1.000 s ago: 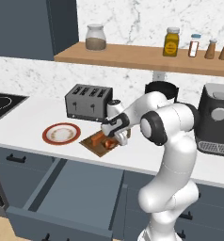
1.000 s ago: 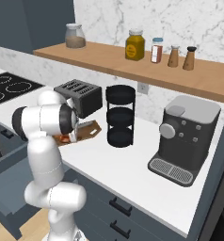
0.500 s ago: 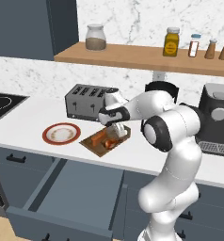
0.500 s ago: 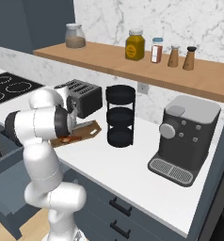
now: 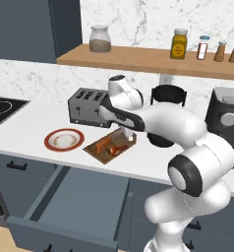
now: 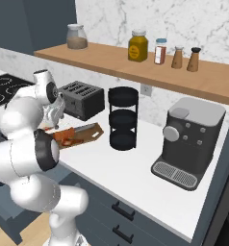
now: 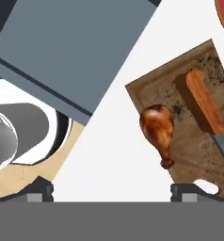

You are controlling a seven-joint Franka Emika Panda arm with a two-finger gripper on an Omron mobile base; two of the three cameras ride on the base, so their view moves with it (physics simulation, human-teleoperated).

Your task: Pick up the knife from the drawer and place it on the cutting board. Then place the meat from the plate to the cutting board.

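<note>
Lifted clear, gripper [image 7: 111, 192] spread empty | meat [image 7: 158, 129] and knife [image 7: 205, 106] on cutting board [image 7: 180, 101] | risk: drumstick, seemingly at edge, may roll off

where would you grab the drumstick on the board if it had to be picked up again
Probably across the fat browned end of the meat, coming straight down from above. It lies flat on the cutting board, its thin bone end offers little to pinch, and the knife lies apart from it, so open fingers should fit on either side.
</note>
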